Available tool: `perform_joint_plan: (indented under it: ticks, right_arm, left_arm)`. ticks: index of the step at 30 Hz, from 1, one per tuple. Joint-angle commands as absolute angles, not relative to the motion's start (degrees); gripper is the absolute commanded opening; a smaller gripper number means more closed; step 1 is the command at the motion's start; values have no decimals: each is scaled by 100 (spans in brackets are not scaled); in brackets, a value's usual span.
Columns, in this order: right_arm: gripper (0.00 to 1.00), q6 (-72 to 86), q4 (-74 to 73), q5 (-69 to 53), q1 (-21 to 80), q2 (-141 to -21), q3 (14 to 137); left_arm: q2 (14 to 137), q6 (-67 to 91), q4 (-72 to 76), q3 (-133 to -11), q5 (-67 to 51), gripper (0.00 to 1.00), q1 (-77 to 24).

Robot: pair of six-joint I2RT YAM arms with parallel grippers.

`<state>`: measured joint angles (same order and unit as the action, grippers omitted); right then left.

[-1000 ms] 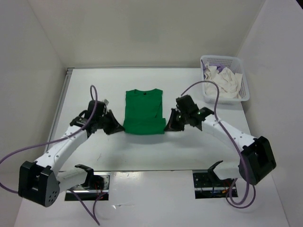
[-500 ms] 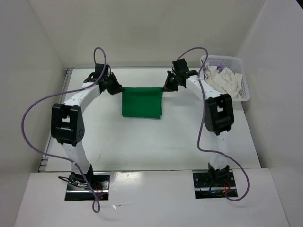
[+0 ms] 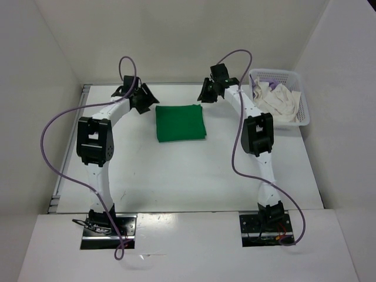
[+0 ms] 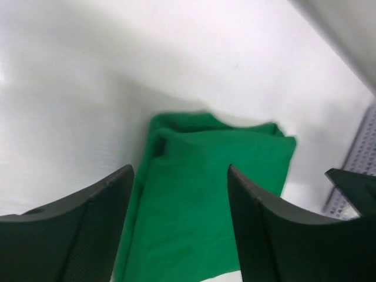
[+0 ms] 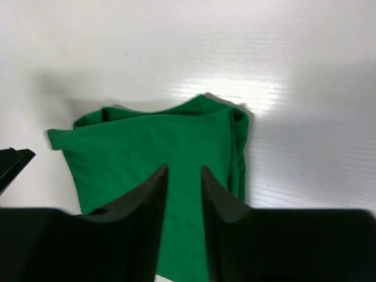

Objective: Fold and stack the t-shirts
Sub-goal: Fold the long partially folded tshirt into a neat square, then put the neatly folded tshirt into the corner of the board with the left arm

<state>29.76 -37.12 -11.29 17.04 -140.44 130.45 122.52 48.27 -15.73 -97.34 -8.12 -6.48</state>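
The bright green t-shirt (image 3: 180,123) lies folded into a small rectangle on the white table, toward the back. My left gripper (image 3: 147,98) hovers just off its far left corner, open and empty. In the left wrist view the green t-shirt (image 4: 223,147) lies below the spread gripper (image 4: 180,168). My right gripper (image 3: 205,93) sits off the far right corner. Its jaws stand a narrow gap apart with nothing in them, above the green t-shirt (image 5: 147,141). A white t-shirt (image 3: 281,100) and a bit of the lavender t-shirt (image 3: 262,79) lie crumpled in the basket.
The white lattice basket (image 3: 276,71) stands at the back right corner of the table, close to the right arm. White walls enclose the table at the back and both sides. Both arms stretch far across the table.
Both grippers carried the green t-shirt's near edge to the far side, folding it in half. They have since let go and opened, and the shirt lies flat.
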Motion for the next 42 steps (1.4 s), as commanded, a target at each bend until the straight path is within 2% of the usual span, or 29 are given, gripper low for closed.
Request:
perform_joint_plan:
  ticks: [1,3,6,7,9,11,12,14,16,19,20,22,23,26,27,30,31,35,42]
  right_arm:
    - [38,2962,-3963,-993,1644,-13747,13491]
    - [43,2883,-4016,-940,1644,-13554,13334]
    - [45,2769,-3649,-940,1644,-12860,12360]
    - [29,2769,-3404,-1054,1644,-12676,12053]
    - [14,2769,-3226,-1326,1644,-12148,11165]
    - [0,2769,-2911,-1327,1696,-11492,10220]
    - [0,2838,-2770,-1327,1696,-11244,9891]
    - [0,2900,-2585,-1379,1749,-10804,9076]
    - [4,2900,-2584,-1380,1749,-10224,8442]
    - [14,2900,-2584,-1441,1749,-9520,7711]
    - [24,2900,-2636,-1441,1749,-9353,7534]
    - [30,2979,-2637,-1503,1749,-8887,7061]
    - [35,3058,-2637,-1555,1749,-8755,6901]
    - [36,3199,-2575,-1617,1749,-8342,6391]
    - [36,3278,-2523,-1678,1749,-8289,6242]
    - [36,3278,-2575,-1679,1749,-8148,6240]
    - [36,3278,-2636,-1679,1749,-8087,6240]
    - [36,3278,-2760,-1679,1749,-8024,6354]
    - [36,3173,-2935,-1731,1749,-7910,6302]
  left_arm:
    - [11822,4738,-1213,-10186,-615,74,-598]
    - [11586,4649,-1161,-9891,-667,75,-598]
    - [11199,4448,-976,-9283,-729,73,-764]
    - [11145,4378,-923,-9081,-729,73,-826]
    - [11083,4263,-975,-8571,-791,73,-879]
    - [11013,4140,-844,-8185,-791,75,-879]
    - [11065,4027,-844,-7974,-791,75,-879]
    - [11223,3973,-844,-7919,-913,75,-879]
    - [11539,3894,-739,-7919,-1185,75,-879]
    - [11987,3832,-738,-8042,-1739,74,-879]
    - [12119,3832,-686,-8042,-1792,74,-879]
    - [12173,3832,-537,-8042,-1845,68,-879]
    - [12286,3884,-414,-8042,-1950,62,-879]
    - [12506,4025,-212,-8296,-2257,45,-984]
    - [12568,4025,-159,-8375,-2311,34,-1115]
    - [12753,4253,-158,-8797,-2312,19,-1204]
    - [12814,4341,-80,-8850,-2312,9,-1204]
    - [12814,4562,-70,-9480,-2259,1,-968]
    - [12762,4562,-536,-10782,-1926,0,244]
